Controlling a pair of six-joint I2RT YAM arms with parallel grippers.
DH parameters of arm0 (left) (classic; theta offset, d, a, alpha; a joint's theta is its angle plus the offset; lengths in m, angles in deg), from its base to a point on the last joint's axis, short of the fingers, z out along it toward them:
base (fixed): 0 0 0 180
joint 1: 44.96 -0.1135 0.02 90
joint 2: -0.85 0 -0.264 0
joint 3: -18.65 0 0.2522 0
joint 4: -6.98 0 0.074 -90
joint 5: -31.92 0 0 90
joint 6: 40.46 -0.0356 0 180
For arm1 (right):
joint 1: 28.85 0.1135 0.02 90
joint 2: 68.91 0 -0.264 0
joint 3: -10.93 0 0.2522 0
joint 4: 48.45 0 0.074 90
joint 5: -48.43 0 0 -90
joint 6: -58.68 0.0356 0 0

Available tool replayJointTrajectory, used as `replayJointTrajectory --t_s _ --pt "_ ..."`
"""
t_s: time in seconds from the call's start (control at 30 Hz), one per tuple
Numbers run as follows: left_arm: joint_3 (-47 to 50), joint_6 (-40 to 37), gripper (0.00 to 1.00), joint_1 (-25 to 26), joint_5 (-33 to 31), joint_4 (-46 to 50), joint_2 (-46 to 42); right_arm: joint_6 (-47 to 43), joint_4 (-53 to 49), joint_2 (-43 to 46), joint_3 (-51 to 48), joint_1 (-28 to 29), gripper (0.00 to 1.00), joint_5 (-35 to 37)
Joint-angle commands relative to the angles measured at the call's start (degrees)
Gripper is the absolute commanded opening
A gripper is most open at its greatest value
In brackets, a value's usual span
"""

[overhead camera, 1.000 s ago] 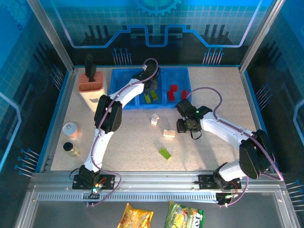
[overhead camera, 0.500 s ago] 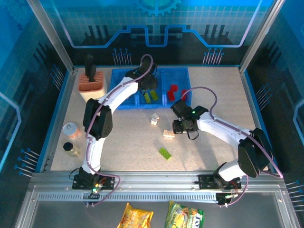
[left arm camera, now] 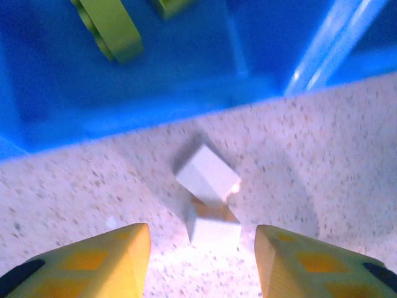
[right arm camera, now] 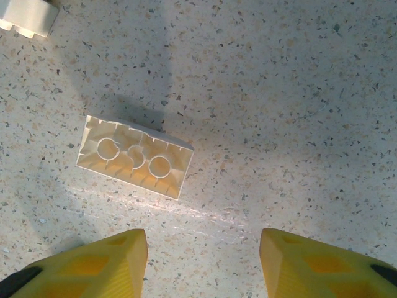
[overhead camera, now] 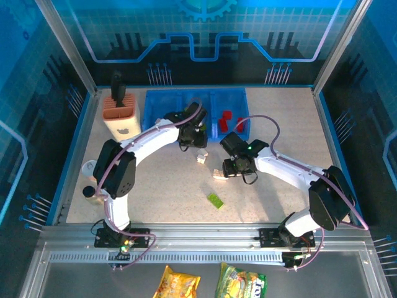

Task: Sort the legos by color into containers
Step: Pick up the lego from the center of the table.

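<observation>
Left gripper (left arm camera: 201, 239), back from tray (overhead camera: 159, 104), is nearing white bricks (left arm camera: 208, 179) at 12 o'clock; right gripper (right arm camera: 202, 239) holds still by another; jaws spread.

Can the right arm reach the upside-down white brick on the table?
Probably yes. The white brick lies on bare table, just ahead of the open jaws of the right arm, nothing between.

Cream brick (right arm camera: 134, 165) upside down on table – green brick (overhead camera: 215, 200) nearby; red bricks (overhead camera: 226, 116) in tray (overhead camera: 160, 102) right compartment.
</observation>
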Motion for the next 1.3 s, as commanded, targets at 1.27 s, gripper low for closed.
replayJointTrajectory --t_s 1.27 --pt "-0.1 -3.9 0.36 3.8 -2.2 -1.9 8.4 0.5 -3.3 4.2 -1.1 -1.4 0.52 0.0"
